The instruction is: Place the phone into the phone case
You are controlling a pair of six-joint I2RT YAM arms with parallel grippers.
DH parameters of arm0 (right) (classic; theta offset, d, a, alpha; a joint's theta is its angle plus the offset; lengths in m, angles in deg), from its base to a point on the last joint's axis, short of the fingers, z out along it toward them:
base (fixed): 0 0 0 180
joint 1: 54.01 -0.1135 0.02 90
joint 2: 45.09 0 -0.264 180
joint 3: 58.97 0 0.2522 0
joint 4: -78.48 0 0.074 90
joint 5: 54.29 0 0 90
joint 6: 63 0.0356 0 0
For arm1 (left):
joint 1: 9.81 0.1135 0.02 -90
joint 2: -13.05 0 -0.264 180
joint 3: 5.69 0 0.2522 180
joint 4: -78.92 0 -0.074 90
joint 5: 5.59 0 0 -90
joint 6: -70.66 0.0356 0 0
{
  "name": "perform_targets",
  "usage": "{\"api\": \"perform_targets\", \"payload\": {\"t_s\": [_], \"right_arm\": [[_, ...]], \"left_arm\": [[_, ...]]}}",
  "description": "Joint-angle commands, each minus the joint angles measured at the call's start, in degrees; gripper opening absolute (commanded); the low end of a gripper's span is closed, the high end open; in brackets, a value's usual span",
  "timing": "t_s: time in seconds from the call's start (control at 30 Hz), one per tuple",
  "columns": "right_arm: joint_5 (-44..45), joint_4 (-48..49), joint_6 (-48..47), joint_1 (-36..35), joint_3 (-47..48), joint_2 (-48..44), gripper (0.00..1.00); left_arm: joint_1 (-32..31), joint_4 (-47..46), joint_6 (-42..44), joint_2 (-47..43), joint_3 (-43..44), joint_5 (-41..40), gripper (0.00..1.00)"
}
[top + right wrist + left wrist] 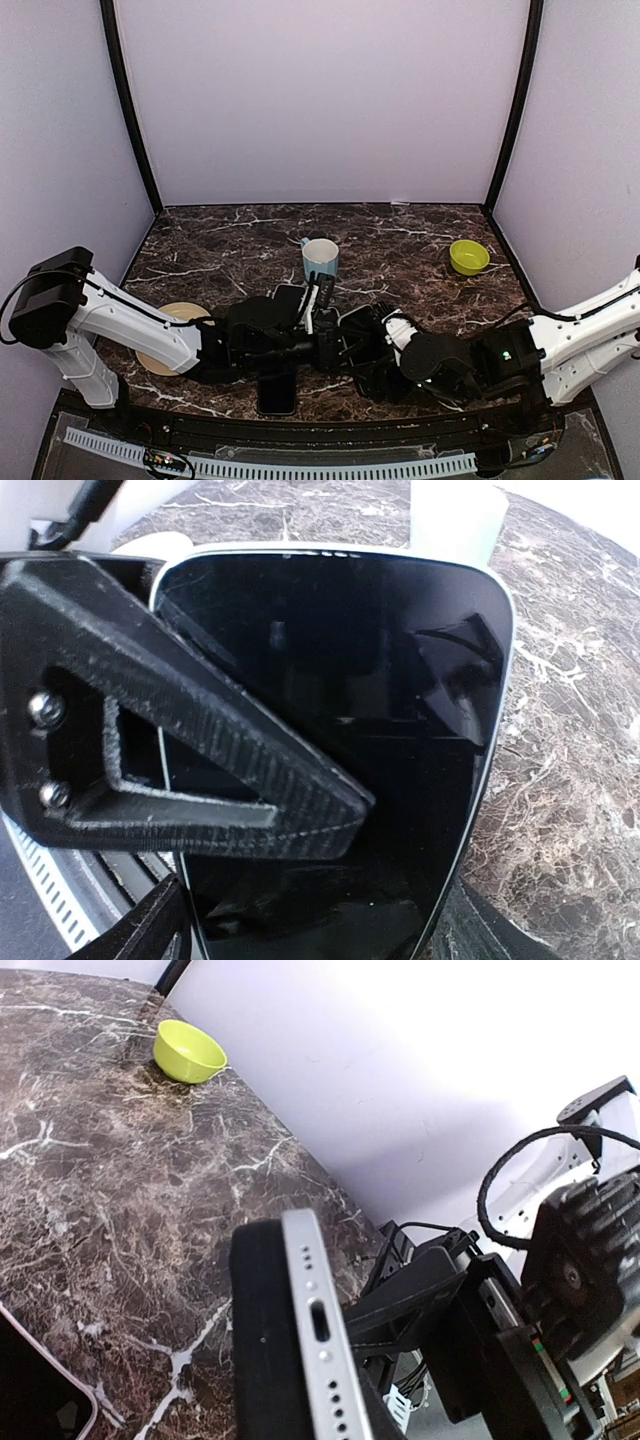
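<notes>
2 robot arms meet over the middle of a dark marble table (420, 240), both holding 1 phone (318, 1330) raised off the surface. The left gripper (312, 325) is pinched on the phone's thin body, 1 pad flat against a face. The phone's silver bottom edge, with its charging port, points at the left wrist camera. The right gripper (369, 360) is spread wide and clamped across the phone, 1 finger on each side edge. The phone case (277, 392), a dark slab, lies flat at the table's near edge, below the phone and toward the left arm, its long axis running near to far. The left arm looks nearer, so the phone likely must swing down, lie flat and line up with the case.
</notes>
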Motion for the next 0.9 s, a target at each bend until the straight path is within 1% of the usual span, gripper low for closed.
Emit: {"api": "perform_targets", "payload": {"t_s": [0.0, 0.1, 0.13, 0.17, 0.23, 0.27, 0.33, 0.4, 0.5, 0.57, 0.63, 0.77, 0.87], "right_arm": [[-3.02, 3.40, -1.07, -0.68, -1.88, -6.44, 0.58], [-9.64, 0.68, -3.22, 0.07, -3.08, -9.27, 0.88], [-12.07, -1.20, -4.33, 0.23, -3.13, -10.20, 0.96], [-14.44, -3.35, -5.35, 0.50, -3.24, -11.44, 0.98], [-20.18, -6.05, -8.72, 1.60, -3.74, -14.11, 0.99], [-23.84, -6.32, -10.63, 2.59, -3.97, -15.46, 0.99], [-30.66, -5.40, -15.09, 5.62, -3.78, -17.27, 0.98], [-34.92, -5.19, -19.59, 8.77, -2.18, -17.81, 0.98], [-38.94, -5.03, -27.24, 13.88, 0.31, -16.50, 0.98], [-40.76, -4.33, -30.88, 16.67, 2.20, -13.99, 0.95], [-43.07, -4.42, -33.83, 18.54, 4.38, -10.47, 0.88], [-46.05, -5.66, -37.69, 19.38, 6.97, -4.48, 0.73], [-48.39, -6.13, -39.25, 19.45, 7.73, -2.49, 0.71]], "left_arm": [[0.13, -0.01, 8.17, -0.49, -1.64, 5.93, 0.03], [0.06, 3.14, 13.95, -0.04, -2.22, 4.00, 0.00], [0.05, 5.17, 15.51, 0.34, -1.96, 3.94, 0.00], [-0.18, 6.00, 18.90, 0.54, -1.83, 4.07, 0.00], [-0.73, 8.28, 24.38, 1.22, -1.26, 4.47, 0.00], [-0.92, 9.46, 27.87, 1.58, -1.00, 4.61, 0.00], [-1.16, 9.60, 31.52, 1.65, -1.49, 5.81, 0.00], [-1.21, 7.26, 34.15, 1.09, -3.30, 8.08, 0.00], [-1.19, 0.36, 36.88, 0.10, -6.91, 11.91, 0.00], [-1.20, -3.19, 38.78, -0.41, -9.46, 13.68, 0.00], [-1.19, -4.30, 40.52, -0.64, -10.86, 14.50, 0.02], [-1.19, -2.58, 42.40, -0.19, -10.91, 15.22, 0.04], [-1.06, -1.53, 43.72, 0.05, -10.60, 15.17, 0.04]]}}
